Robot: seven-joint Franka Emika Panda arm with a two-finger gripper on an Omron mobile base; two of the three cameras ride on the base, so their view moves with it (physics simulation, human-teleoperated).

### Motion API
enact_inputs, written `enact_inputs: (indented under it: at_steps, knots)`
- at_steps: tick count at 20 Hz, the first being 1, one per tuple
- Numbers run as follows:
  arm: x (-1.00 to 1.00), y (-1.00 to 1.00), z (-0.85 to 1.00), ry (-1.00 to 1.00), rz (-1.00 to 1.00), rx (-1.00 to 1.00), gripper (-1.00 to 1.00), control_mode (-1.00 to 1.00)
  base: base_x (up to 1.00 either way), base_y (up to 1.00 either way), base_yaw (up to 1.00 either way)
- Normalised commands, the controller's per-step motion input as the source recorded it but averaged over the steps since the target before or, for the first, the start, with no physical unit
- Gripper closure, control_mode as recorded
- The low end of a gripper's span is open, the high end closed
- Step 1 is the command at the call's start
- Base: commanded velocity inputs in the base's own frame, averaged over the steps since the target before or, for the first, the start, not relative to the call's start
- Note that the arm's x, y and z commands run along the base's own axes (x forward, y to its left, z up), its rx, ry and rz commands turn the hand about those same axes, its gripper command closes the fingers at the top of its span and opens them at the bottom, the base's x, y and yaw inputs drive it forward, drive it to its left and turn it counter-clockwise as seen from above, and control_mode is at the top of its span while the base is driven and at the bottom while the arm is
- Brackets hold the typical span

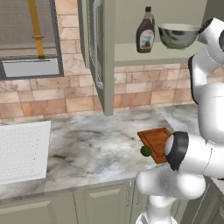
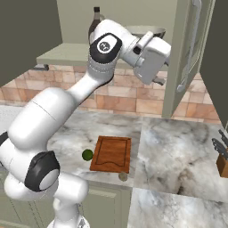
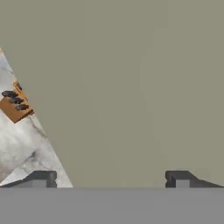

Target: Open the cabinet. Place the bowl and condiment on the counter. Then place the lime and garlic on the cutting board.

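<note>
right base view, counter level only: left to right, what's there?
lime → cutting board → garlic, at the board's front right corner → knife block at the far right edge.

My notes. Grey-white marbled stone counter carries reddish-brown rectangular wooden cutting board with grooved border, bare on top. Small glossy green lime sits on stone just beside board's left edge. Small beige-grey garlic lump on stone just off board's front edge. Wooden knife block with dark handles at counter's far right. Pale olive shelf inside open cabinet holds dark brown pear-shaped condiment bottle and patterned ceramic bowl, side by side, upright.
</note>
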Motion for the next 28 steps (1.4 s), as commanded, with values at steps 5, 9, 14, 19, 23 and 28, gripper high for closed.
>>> enact_inputs:
  at_steps: [5,9,14,19,23,28]
  knots:
    - [-0.71,0.65,-0.06,-0.20,0.23,0.03,-1.00,-1.00,0.00,0.00,0.00]
    - [-0.25,1.00,-0.08,-0.04,0.41,0.00,-1.00,-1.00,0.00,0.00,0.00]
    - [0.00,1.00,0.00,-0.07,0.27,0.00,-1.00,-1.00,0.00,0.00,0.00]
    - [0.30,1.00,0.01,-0.11,0.26,0.02,-1.00,-1.00,0.00,0.00,0.00]
    - [0.58,1.00,0.01,-0.27,0.31,0.04,-1.00,-1.00,0.00,0.00,0.00]
    - [0.73,1.00,0.30,-0.29,0.31,0.14,-1.00,-1.00,0.00,0.00,0.00]
